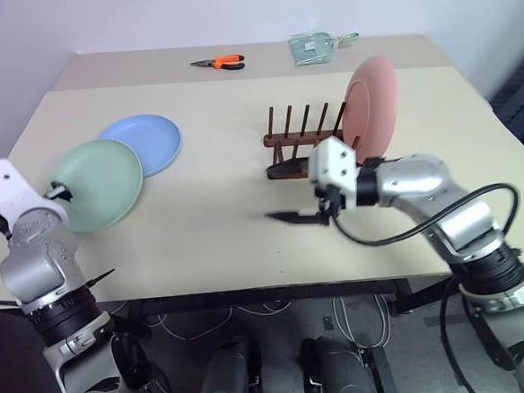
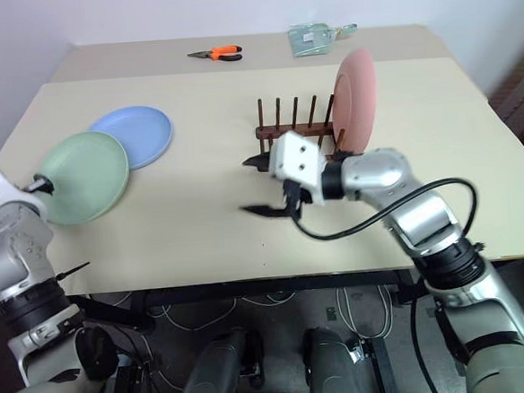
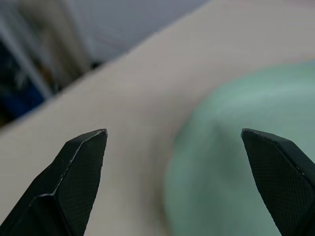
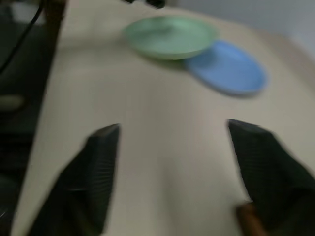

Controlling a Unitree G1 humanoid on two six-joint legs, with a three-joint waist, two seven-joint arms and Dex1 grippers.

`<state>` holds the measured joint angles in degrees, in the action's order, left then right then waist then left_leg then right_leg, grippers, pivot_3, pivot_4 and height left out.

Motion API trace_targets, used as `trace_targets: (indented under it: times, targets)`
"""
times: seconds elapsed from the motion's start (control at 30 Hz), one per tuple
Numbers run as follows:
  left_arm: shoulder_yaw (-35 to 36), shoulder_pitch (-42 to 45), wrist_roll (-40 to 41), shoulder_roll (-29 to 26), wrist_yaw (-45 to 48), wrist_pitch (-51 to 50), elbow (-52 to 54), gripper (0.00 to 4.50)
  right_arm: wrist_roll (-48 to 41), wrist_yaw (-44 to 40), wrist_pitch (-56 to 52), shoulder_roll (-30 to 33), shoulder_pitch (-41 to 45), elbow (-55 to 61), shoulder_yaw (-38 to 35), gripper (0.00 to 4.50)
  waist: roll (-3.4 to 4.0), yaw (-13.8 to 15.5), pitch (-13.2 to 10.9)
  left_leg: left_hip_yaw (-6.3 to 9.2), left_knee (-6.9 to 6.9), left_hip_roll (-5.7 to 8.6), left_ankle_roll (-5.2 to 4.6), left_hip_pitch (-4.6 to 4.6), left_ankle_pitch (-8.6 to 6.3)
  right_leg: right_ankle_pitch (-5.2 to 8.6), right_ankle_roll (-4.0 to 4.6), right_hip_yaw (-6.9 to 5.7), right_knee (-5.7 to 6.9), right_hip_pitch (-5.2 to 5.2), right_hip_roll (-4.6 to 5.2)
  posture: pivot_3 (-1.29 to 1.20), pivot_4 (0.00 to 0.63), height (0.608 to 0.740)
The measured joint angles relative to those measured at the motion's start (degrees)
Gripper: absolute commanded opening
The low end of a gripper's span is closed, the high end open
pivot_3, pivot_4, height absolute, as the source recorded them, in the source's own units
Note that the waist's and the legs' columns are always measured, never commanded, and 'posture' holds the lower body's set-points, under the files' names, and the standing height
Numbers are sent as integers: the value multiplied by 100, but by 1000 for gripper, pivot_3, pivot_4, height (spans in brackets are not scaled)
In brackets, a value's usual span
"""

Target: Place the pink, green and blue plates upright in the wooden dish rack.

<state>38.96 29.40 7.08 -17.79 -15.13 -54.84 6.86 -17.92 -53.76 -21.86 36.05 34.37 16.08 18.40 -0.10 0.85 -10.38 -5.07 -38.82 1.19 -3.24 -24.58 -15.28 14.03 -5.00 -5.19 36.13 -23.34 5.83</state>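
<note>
Spanning most of the head views, the beige table point(image 1: 229, 235) carries everything. Standing upright at the right end of the wooden dish rack point(image 1: 305, 141) is the pink plate point(image 1: 370, 106). Over at the left, the green plate point(image 1: 99, 183) lies overlapping the blue plate point(image 1: 147, 142). Both empty, jaws spread wide: right gripper point(image 2: 259, 186) before the rack, left gripper point(image 3: 174, 140) at the green plate's edge. Orange-handled pliers point(image 1: 219, 64) lie far back.
</note>
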Motion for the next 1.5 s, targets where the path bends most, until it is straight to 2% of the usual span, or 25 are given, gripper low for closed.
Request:
trace_targets:
  times: [0.13,0.17,0.23,0.37,0.43,0.47,0.57,0.73,0.93,1.07,1.27,1.37,1.5]
  targets:
    - [686,63,520,557,-19,-760,191,4500,264,51,95,-149,-247,162,201,4422,-2,-15,-1,0,-2,-1,4,0,2,0,0,0,2,0,-3,0,150,740]
    - [919,155,639,695,-61,-848,258,3959,317,56,103,-161,-247,199,201,4500,-4,-20,-1,0,-3,-1,5,1,2,0,0,0,2,0,-4,0,150,740]
    - [1333,417,906,819,-151,-1013,275,3149,401,65,116,-185,-249,229,201,4500,-4,-20,0,1,-1,-1,7,8,3,0,0,-1,2,6,-5,0,150,740]
    - [1707,518,1083,917,-330,-1077,284,1111,557,79,152,-195,-323,230,200,4500,-4,-16,0,0,-1,0,7,8,3,0,0,-1,2,6,-6,0,150,740]
    - [1768,528,1184,950,-398,-1057,280,233,640,101,217,-195,-372,230,195,4500,-4,-10,0,0,-2,0,8,8,3,0,0,-1,1,8,-7,0,150,740]
    - [1775,545,1226,962,-409,-1029,284,89,661,112,247,-195,-384,230,185,4500,-5,-12,0,-1,-2,0,8,8,3,0,0,-1,1,8,-6,0,150,740]
    - [1564,540,1304,955,-350,-792,307,89,698,126,303,-195,-400,229,105,4500,-6,-25,0,-1,-1,0,9,10,3,0,0,-1,1,9,-9,0,150,740]
    - [654,290,1390,774,291,-34,868,89,830,227,432,-261,-137,87,-124,4500,-17,-56,-6,-1,1,-3,16,9,7,0,1,0,2,4,-12,0,150,740]
    - [-949,314,1436,543,902,268,1484,89,1868,638,1583,-441,433,-429,70,4500,-17,-50,-6,-4,4,-1,16,9,7,0,1,0,0,4,-14,0,150,740]
    - [-1759,602,1537,738,962,50,1675,89,2497,899,2248,-610,702,-941,259,4500,-17,-61,-6,-4,4,-1,15,8,9,0,1,1,0,5,-17,0,150,740]
    - [-2235,1175,1867,1303,856,-302,1912,89,3448,1312,2993,-812,982,-1708,608,4500,-17,-80,-7,-4,4,-4,2,8,19,0,1,1,-1,6,-20,0,150,740]
    - [-2249,1198,1968,1400,790,-481,1929,0,3849,1540,3192,-843,1141,-1992,634,3699,-17,-148,-7,-2,5,-6,4,9,22,1,1,1,0,7,-23,0,150,740]
    - [-2229,1197,2058,1411,737,-612,1985,0,4283,1824,3355,-830,1165,-2299,630,1854,-17,-158,-7,-2,5,-6,4,9,23,1,1,1,0,7,-24,0,150,740]
